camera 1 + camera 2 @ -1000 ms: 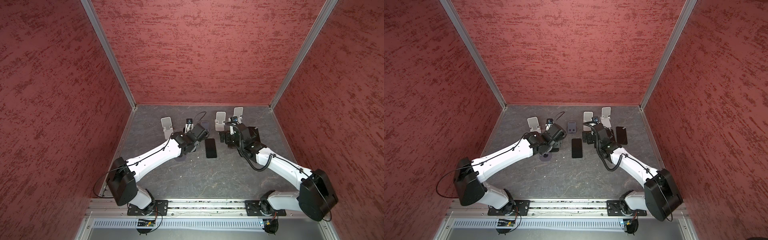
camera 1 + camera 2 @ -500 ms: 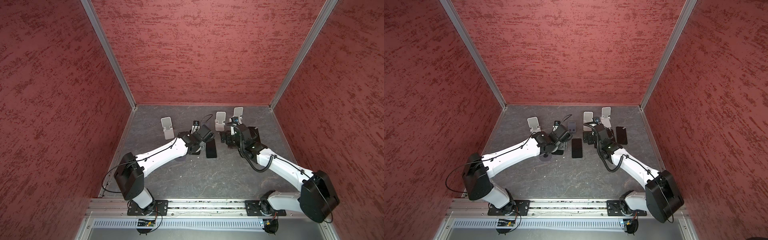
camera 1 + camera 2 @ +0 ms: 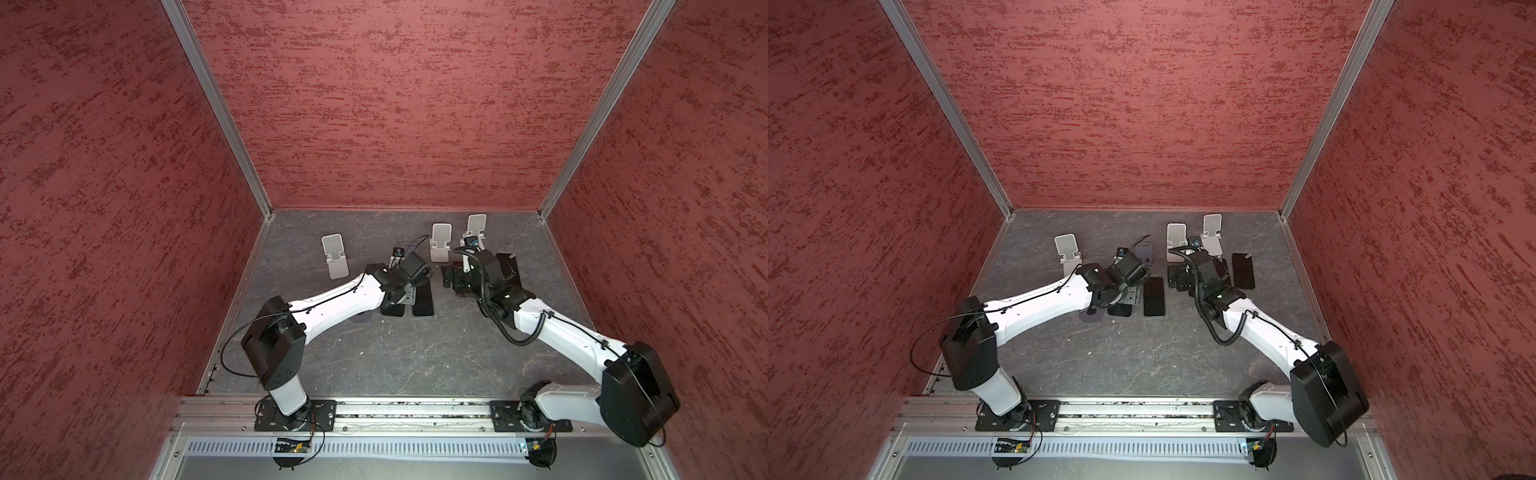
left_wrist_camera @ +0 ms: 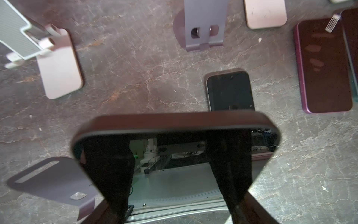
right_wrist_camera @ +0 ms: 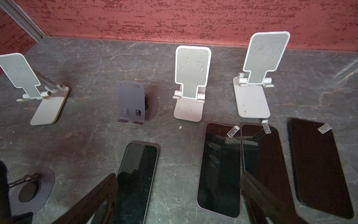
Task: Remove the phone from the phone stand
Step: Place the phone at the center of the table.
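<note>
left gripper (image 4: 170,141): your two fingers pinch the phone (image 4: 174,121) across its width, at the centre of the left wrist frame
phone: it sits tilted in your grip, its glossy screen facing the wrist camera and mirroring the rig; in a top view the phone (image 3: 1120,309) shows as a dark slab under the wrist, just left of frame centre
phone stand (image 4: 46,178): a grey plate with a slot, lower left of the left wrist frame, just beside the phone's corner; you cannot tell whether they touch
right gripper (image 5: 178,186): your fingers stand spread wide with nothing gripped, at the bottom of the right wrist frame
flat phone (image 5: 137,180): lies screen up on the table (image 5: 87,135), bottom centre of that frame
row of phones (image 5: 219,170): three lie side by side at lower right, the left two edge to edge
white stands (image 5: 191,77): three stand upright across the upper half
grey stand (image 5: 131,100): upright between the left and middle white stands
</note>
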